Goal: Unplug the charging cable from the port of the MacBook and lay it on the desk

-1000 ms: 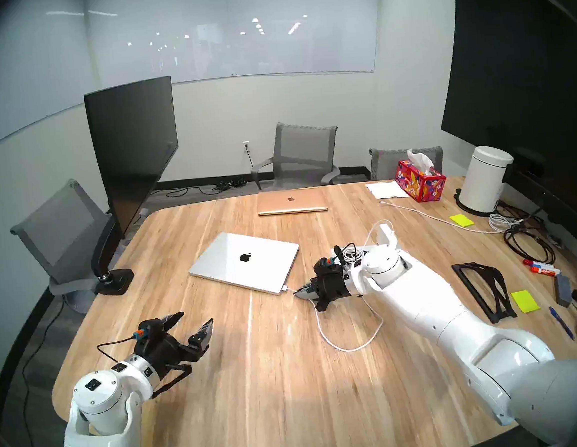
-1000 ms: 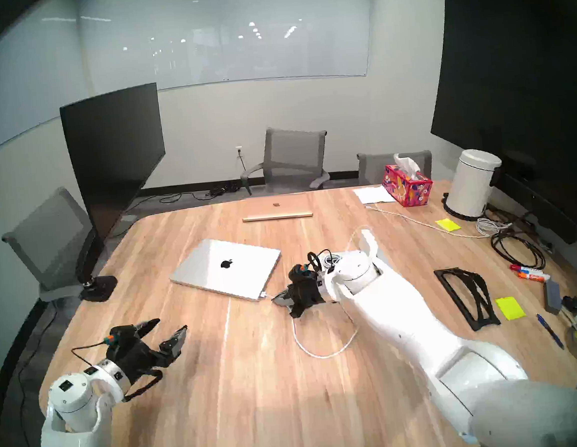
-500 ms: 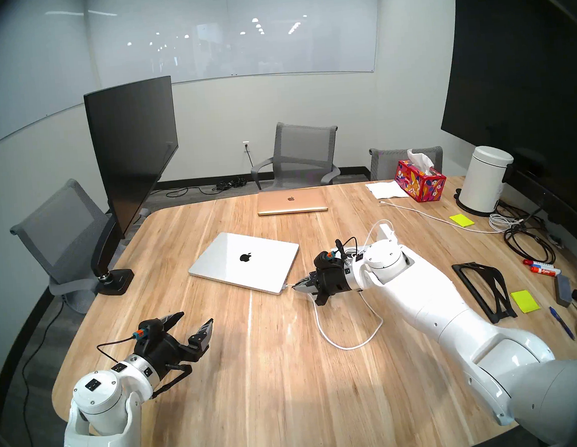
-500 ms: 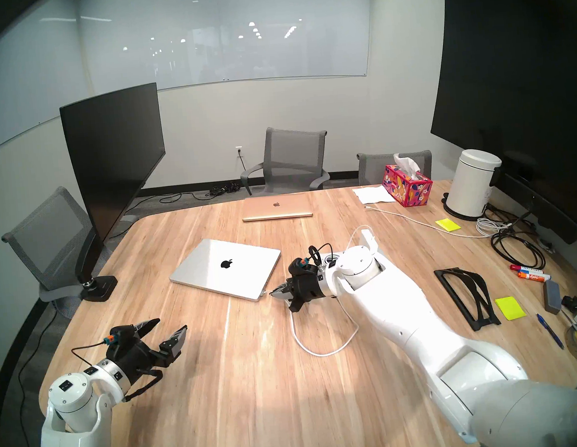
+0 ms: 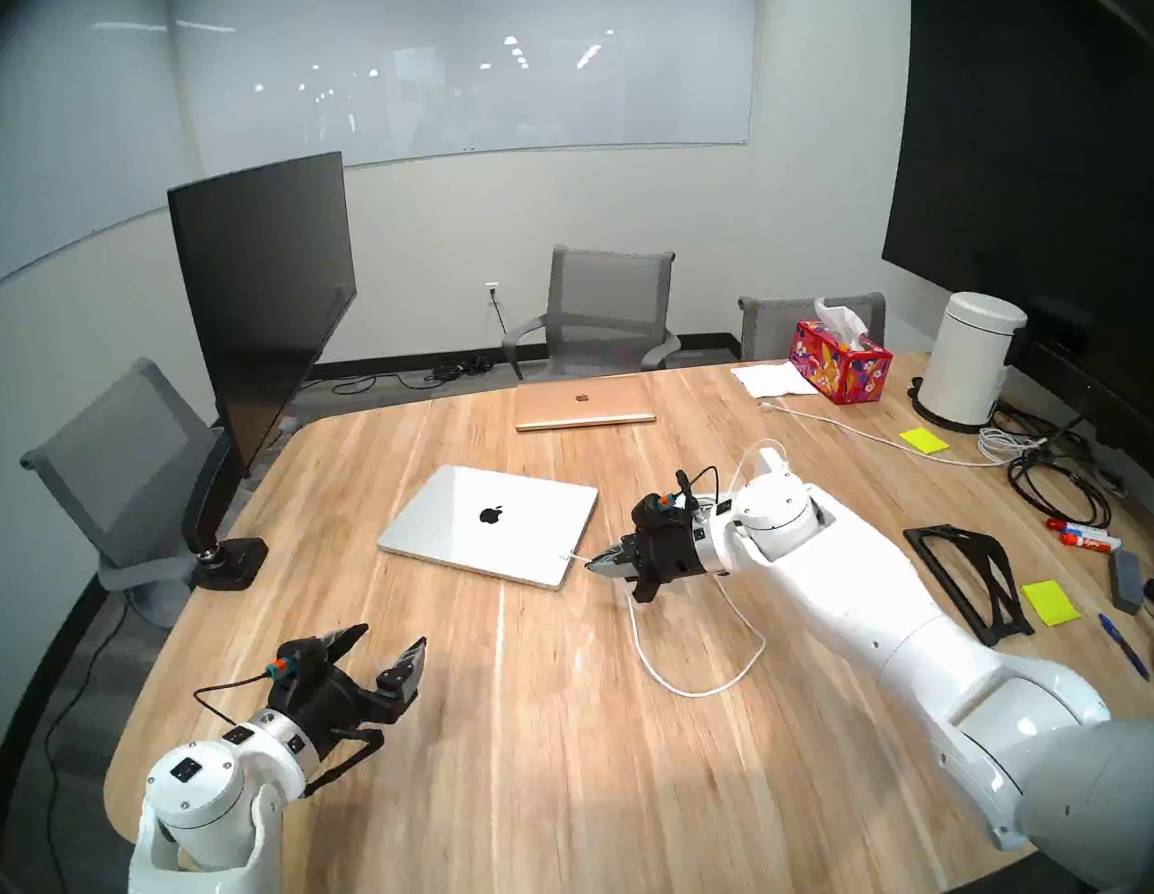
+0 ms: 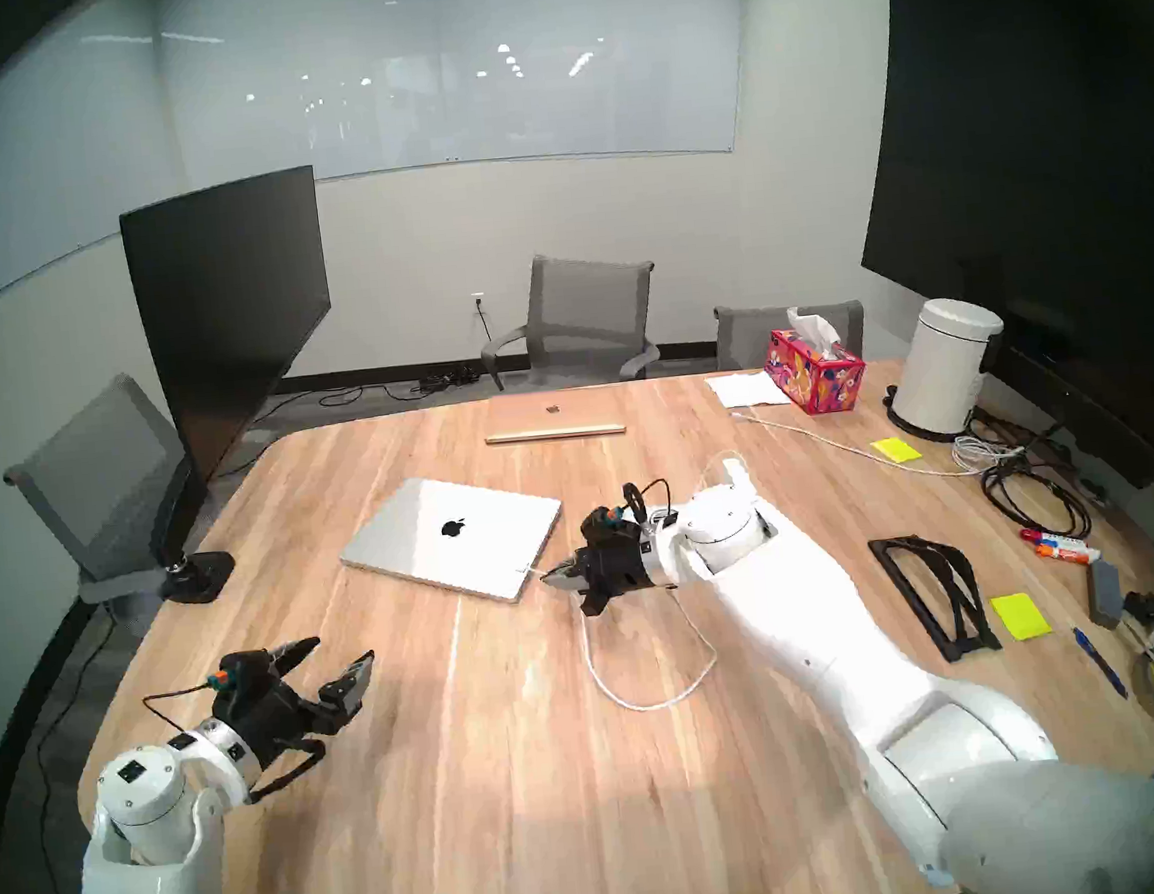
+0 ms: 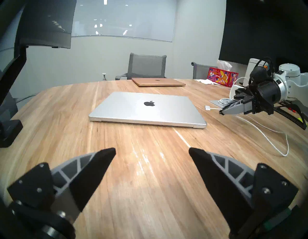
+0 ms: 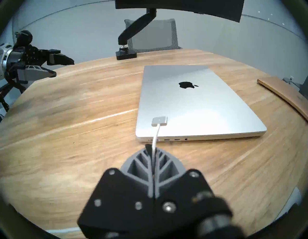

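1. Wood-grain desk (image 5: 524, 823) fills the head stereo left view and carries two closed laptops: the silver MacBook (image 5: 490, 523) in the middle and one gold laptop (image 5: 583, 402) beyond it. Two arms reach over it. The right gripper (image 5: 595, 564) has its fingers pressed together on the charging cable (image 5: 693, 689), just beside the MacBook's near right corner; the small plug (image 5: 568, 555) hangs free of the port, above that corner. The rest of the cable loops on the desk below the gripper. The left gripper (image 5: 388, 646) hovers with its fingers spread wide and empty.

2. Head stereo right view: the same count, two laptops and two grippers, the plug (image 6: 528, 569) just off the MacBook's (image 6: 454, 540) edge.

3. Left wrist view: two dark fingers (image 7: 98, 163) stand wide apart with bare desk between them. The plug (image 7: 207, 107) floats beside the MacBook's right side, clear of it, on a short run of cable from the closed right gripper (image 7: 222, 112).

4. Right wrist view: both fingers (image 8: 141, 160) clamp the white cable (image 8: 155, 138); the plug (image 8: 159, 121) shows over the lid's near corner, and four openings line the MacBook's (image 8: 191, 103) side edge.
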Available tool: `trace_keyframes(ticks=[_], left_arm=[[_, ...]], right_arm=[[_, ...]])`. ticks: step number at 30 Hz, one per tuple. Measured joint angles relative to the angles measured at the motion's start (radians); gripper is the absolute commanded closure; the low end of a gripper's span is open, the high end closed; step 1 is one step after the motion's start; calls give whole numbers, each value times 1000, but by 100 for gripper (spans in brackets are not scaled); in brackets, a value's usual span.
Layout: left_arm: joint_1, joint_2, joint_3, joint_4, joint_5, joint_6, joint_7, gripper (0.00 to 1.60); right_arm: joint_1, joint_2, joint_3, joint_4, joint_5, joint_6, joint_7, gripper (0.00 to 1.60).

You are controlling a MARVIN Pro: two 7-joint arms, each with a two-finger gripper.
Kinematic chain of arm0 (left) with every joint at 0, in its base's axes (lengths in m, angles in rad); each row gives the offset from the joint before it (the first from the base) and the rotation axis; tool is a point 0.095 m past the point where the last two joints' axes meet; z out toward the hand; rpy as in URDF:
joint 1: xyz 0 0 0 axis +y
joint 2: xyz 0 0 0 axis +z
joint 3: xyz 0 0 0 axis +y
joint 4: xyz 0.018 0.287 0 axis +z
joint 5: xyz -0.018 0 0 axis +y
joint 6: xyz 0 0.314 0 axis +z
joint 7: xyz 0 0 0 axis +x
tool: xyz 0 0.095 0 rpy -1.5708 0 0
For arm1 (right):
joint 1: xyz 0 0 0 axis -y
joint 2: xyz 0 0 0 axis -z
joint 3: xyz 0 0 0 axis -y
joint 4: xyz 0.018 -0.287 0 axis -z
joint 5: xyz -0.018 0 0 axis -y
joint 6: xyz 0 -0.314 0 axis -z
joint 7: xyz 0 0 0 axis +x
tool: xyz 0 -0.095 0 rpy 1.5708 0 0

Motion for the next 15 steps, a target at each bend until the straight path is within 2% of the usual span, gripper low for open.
trace_keyframes(ticks=[15], left_arm=[[0,0,0,0,0,0,0,0]], right_arm=[[-34,46,50,-25,8,32,2,160]])
